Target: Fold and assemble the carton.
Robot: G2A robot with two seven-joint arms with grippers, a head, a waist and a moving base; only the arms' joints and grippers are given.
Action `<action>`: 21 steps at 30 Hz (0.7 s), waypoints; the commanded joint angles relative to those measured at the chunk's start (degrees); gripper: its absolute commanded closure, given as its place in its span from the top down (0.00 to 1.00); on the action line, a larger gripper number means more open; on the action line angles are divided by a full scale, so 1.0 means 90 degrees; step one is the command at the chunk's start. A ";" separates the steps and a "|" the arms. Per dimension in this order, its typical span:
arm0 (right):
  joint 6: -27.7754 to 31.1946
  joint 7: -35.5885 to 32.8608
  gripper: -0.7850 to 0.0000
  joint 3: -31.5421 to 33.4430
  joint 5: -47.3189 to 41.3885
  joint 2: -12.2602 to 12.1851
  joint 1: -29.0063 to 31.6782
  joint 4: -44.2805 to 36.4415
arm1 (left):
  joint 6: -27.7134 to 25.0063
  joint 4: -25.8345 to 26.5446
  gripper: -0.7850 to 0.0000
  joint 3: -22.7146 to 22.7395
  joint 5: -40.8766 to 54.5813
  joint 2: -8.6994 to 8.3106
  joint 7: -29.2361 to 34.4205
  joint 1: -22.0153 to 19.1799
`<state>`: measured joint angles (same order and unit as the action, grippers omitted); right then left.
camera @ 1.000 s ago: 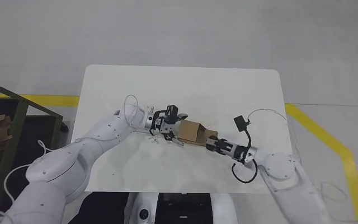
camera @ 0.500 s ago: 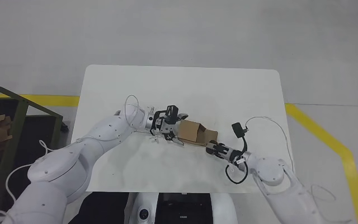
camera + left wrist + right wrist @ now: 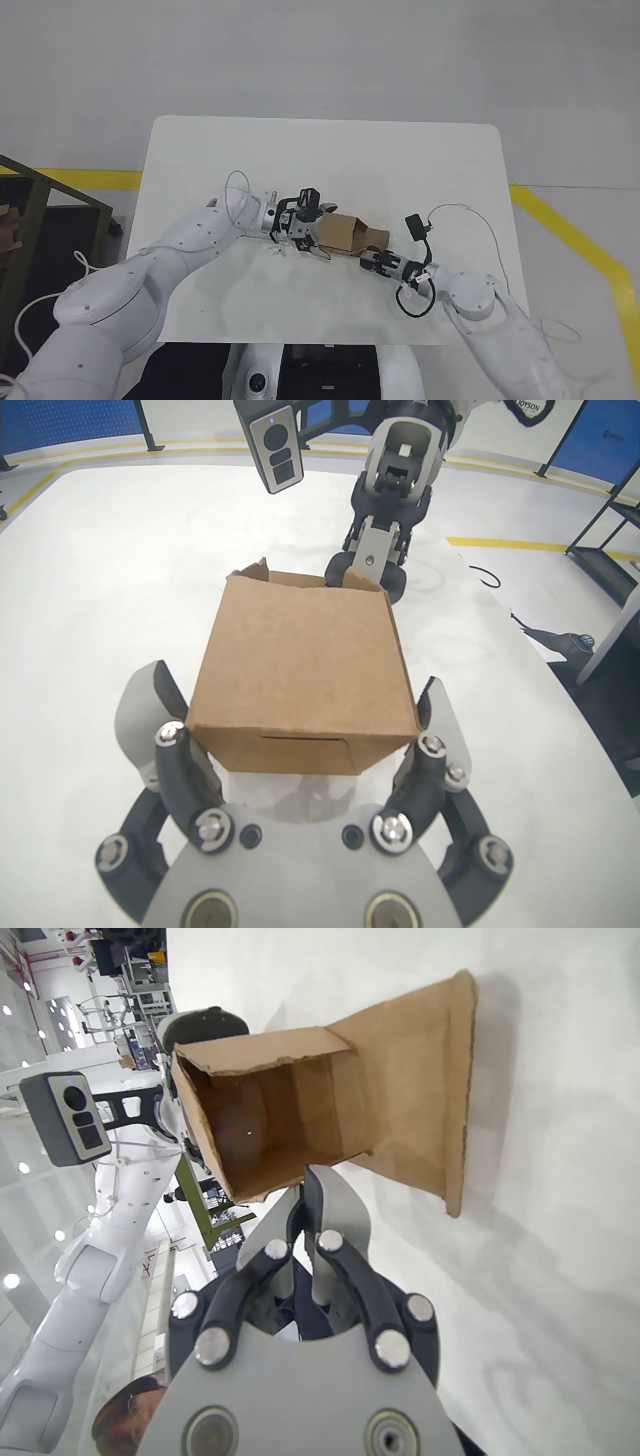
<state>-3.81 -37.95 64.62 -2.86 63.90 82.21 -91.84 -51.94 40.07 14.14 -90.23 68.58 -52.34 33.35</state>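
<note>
Table (image 3: pixel 430 160): white, with rounded corners; both arms meet over its middle, toward the front edge.
Left gripper (image 3: pixel 297 677): left of the carton at its closed end. Its 2 fingers (image 3: pixel 165 695) are spread wide, 1 on each side of that end, but not closed on it, so it does not grip the carton.
Carton (image 3: pixel 345 234): brown cardboard, lying on its side mid-table, nearer the front edge than the back. The closed end faces left and the open end faces right.
Flap (image 3: pixel 425 1093): 1 flap at the open end is folded out flat on the table.
Right gripper (image 3: pixel 307 1183): at the rim of the open end. Its 2 fingers are drawn together, and I cannot tell whether the wall is caught between them.
</note>
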 commanded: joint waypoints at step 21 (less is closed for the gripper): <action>0.0858 -0.0405 0.00 -0.0491 -0.0309 0.0160 -0.0802 0.0856 | -0.0177 -0.0080 1.00 -0.0195 0.0197 0.0098 0.0176 -0.0065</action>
<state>3.54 -41.38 60.36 -5.28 65.27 75.31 -84.79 -53.45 39.38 12.48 -88.50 69.42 -50.84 32.83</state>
